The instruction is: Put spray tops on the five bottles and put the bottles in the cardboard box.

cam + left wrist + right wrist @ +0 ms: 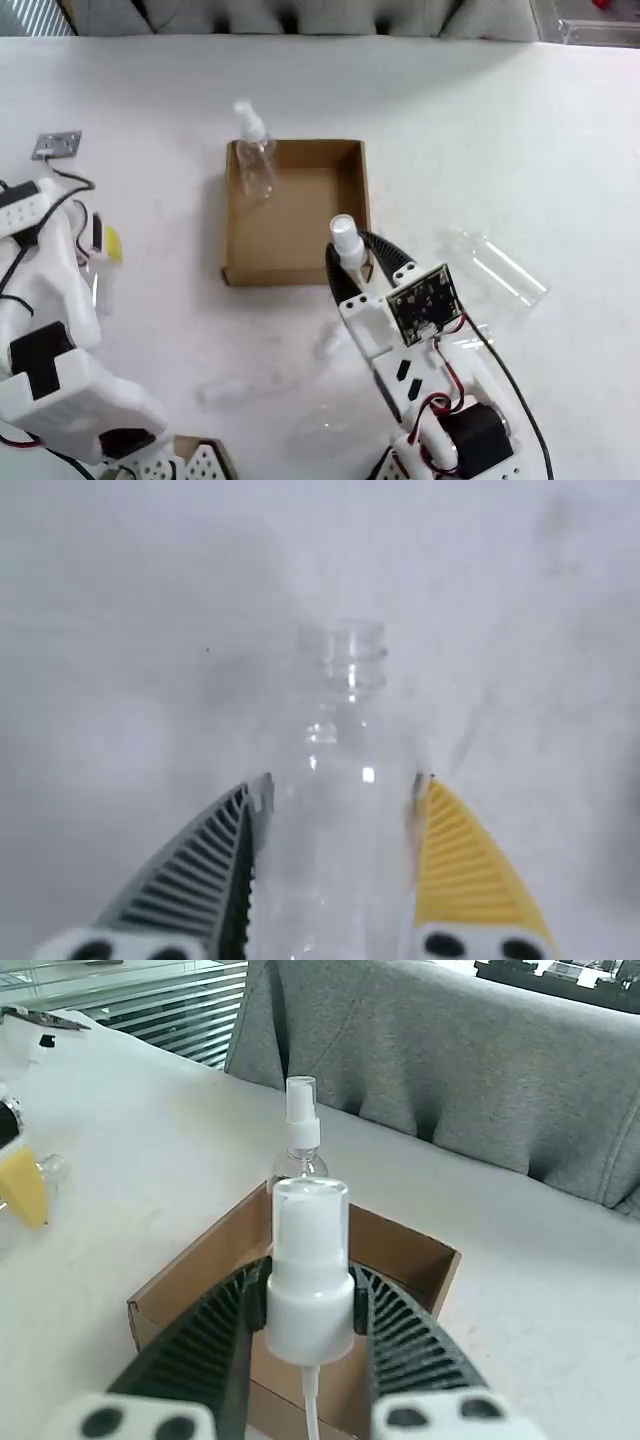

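You have one cardboard box [352,190] in the middle of the bench [500,120], open side up. One capped bottle [255,160] stands upright in the box's far corner, on the left arm's side, with its white spray top already on. Your right end effector [310,1282] is closed on a second, loose spray top [309,1260]. Its two black fingers [400,1330] clamp the white collar from either side, and the dip tube hangs down between them. It holds the top upright at the near edge of the box, on the right arm's side. Your left end effector [343,780] sits well off to the left of the box. Its grey and yellow fingers are partly open around one open-necked bottle [345,710], close against the sides, though you cannot tell whether they press it. A third bottle [500,268], clear and without a top, lies on its side on the bench to the right of the box. Fainter clear shapes [232,388] lie on the bench in front of the box, too indistinct to count. So you can count three bottles with certainty, and two spray tops.
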Robot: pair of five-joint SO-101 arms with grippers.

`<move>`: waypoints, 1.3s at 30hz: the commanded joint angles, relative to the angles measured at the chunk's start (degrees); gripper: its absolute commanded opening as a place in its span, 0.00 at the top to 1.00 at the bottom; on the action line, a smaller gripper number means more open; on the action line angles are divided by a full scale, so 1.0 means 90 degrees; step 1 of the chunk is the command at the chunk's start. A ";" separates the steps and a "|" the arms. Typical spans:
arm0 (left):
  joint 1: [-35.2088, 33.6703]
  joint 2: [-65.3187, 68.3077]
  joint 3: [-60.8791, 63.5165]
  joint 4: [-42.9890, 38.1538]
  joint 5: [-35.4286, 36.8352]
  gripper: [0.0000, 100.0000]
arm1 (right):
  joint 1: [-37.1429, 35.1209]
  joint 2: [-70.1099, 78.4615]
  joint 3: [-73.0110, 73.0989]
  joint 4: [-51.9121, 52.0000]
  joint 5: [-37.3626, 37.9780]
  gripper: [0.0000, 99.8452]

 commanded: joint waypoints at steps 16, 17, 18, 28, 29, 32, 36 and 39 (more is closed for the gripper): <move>0.1372 -0.5924 0.1221 0.0830 0.0752 0.98 | 0.0015 0.0034 -0.0596 -0.1480 0.0293 0.98; 0.1558 -0.6247 0.1299 0.0830 0.0850 0.98 | 0.0005 0.0034 -0.0791 -0.1441 0.0479 0.98; 0.1763 -0.6559 0.1368 0.0821 0.1045 0.98 | -0.0024 0.0034 -0.1006 -0.1431 0.0615 0.98; 0.3541 -0.8962 0.2452 -0.0176 0.2168 0.98 | -0.0044 0.0093 -0.3477 -0.1880 -0.0869 0.98; 0.3766 -0.9158 0.2559 -0.0283 0.2168 0.98 | -0.0044 0.0093 -0.3556 -0.2056 -0.0869 0.98; 0.4352 -0.9744 0.2891 -0.0723 0.2198 0.98 | -0.0044 0.0122 -0.3614 -0.2379 -0.0899 0.98; 0.5055 -1.0554 0.3536 -0.1397 0.2208 0.98 | -0.0044 0.0630 -0.3643 -0.2476 -0.0938 0.98; 0.5328 -1.1248 0.4239 -0.1875 0.2188 0.98 | -0.0044 0.0982 -0.3653 -0.2476 -0.1368 0.98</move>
